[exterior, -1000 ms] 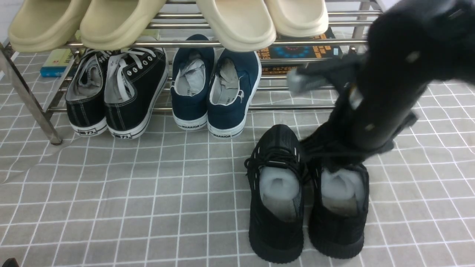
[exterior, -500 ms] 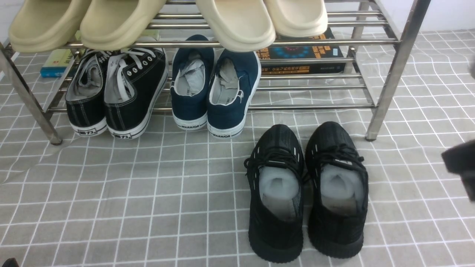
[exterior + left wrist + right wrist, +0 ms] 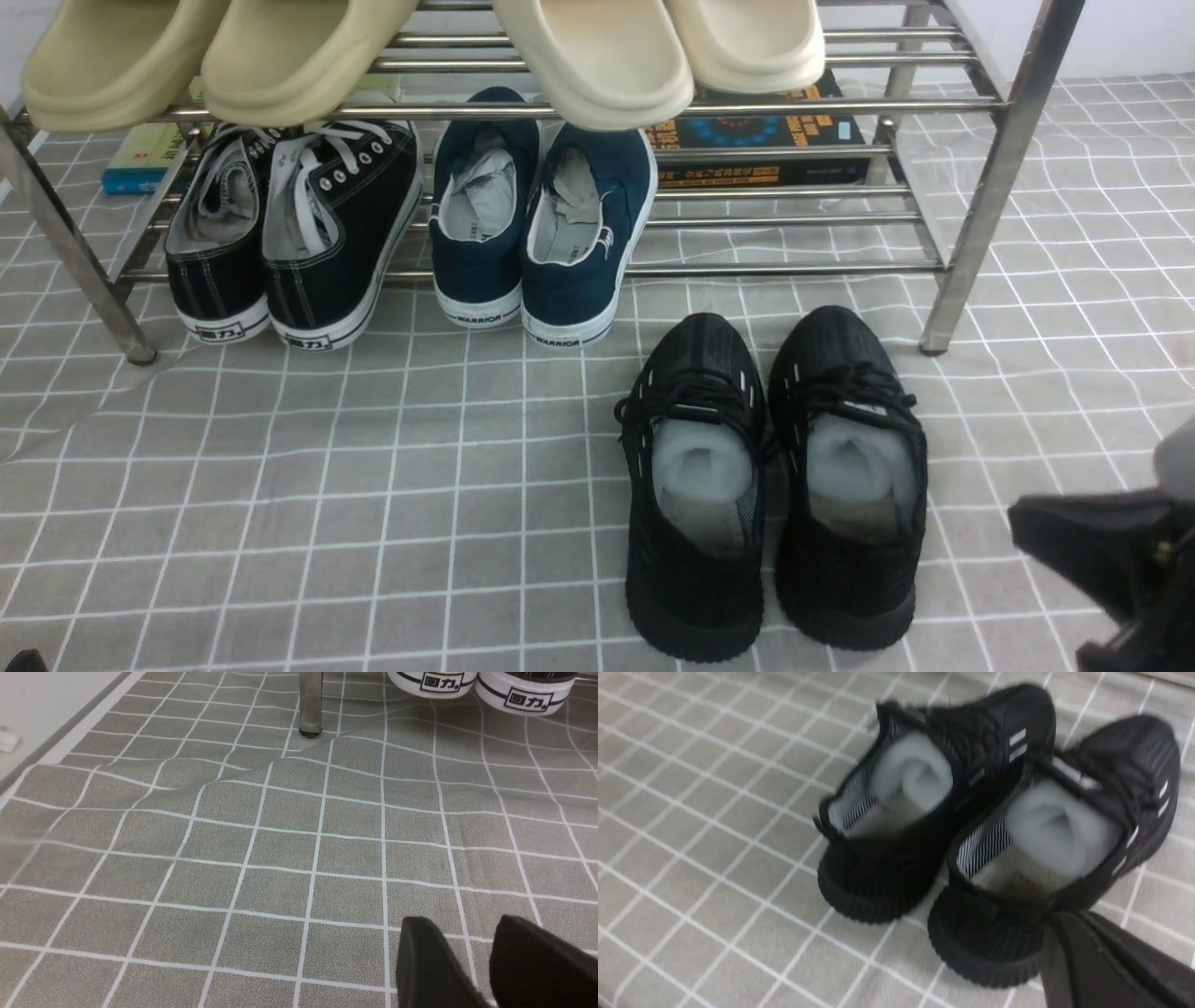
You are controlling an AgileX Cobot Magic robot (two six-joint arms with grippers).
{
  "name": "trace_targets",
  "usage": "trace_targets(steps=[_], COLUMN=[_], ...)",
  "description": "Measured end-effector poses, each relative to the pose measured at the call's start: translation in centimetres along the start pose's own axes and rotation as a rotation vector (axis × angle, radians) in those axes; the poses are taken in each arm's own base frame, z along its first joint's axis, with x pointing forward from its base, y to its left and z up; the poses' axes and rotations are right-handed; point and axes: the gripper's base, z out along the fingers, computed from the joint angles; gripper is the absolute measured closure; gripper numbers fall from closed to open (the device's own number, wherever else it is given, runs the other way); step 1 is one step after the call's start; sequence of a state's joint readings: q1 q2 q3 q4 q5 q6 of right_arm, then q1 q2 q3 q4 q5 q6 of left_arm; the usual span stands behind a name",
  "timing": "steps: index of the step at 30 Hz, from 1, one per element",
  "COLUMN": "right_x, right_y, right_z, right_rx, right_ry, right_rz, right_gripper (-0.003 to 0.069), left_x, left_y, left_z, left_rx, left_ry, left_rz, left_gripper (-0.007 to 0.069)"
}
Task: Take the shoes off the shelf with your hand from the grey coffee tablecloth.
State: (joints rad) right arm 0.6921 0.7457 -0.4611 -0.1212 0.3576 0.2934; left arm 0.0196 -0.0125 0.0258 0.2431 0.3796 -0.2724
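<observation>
The black knit shoes (image 3: 695, 485) (image 3: 850, 476) stand side by side on the grey checked tablecloth (image 3: 373, 467), just in front of the steel shelf (image 3: 980, 215), toes toward it. They also show in the right wrist view (image 3: 924, 812) (image 3: 1064, 835), blurred. My right gripper (image 3: 1027, 530), the black hand, is at the lower right, apart from the shoes. In its own view the right gripper (image 3: 1064, 919) is shut and empty, just behind the nearer shoe's heel. My left gripper (image 3: 469, 928) hovers over bare cloth (image 3: 280, 858), jaws slightly apart, empty.
Beige slippers (image 3: 607, 65) lie on the shelf's top tier. A black canvas white-soled pair (image 3: 289, 233) and a navy pair (image 3: 532, 233) sit on the lower tier. Books (image 3: 756, 140) lie behind the shelf. A shelf leg (image 3: 310, 704) stands ahead of the left gripper.
One second ago my right arm was over the right black shoe. It has pulled back right and down to the lower right corner. The shoes have not moved.
</observation>
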Motion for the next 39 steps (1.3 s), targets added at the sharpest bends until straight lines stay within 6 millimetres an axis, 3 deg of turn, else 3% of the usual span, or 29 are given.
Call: trace_targets(steps=[11,16,21,26,31,39], right_x=[0.5,0.8,4.0,8.3,11.4,12.6], right_y=[-0.3,-0.4,-2.1,-3.8,-4.7,-5.1], right_z=[0.2,-0.8,-2.4,-4.0,-4.1,-3.8], right_rx=[0.026,0.007,0.084,0.271,0.427,0.493], right_ry=[0.008,-0.042,-0.128,-0.260,-0.342,-0.296], right_rz=[-0.068,-0.070,-0.047,0.019,0.079,0.122], right_gripper=[0.0659,0.0659,0.0655,0.0651,0.0645,0.0642], left_x=[0.0,0.0,0.0,0.0,0.0,0.0], left_y=[0.0,0.0,0.0,0.0,0.0,0.0], left_z=[0.0,0.0,0.0,0.0,0.0,0.0], left_rx=[0.000,0.000,0.000,0.000,0.000,0.000], left_ry=[0.000,0.000,0.000,0.000,0.000,0.000], left_rz=[0.000,0.000,0.000,0.000,0.000,0.000], left_gripper=[0.0384,0.0384,0.0384,0.0384,0.0384,0.0384])
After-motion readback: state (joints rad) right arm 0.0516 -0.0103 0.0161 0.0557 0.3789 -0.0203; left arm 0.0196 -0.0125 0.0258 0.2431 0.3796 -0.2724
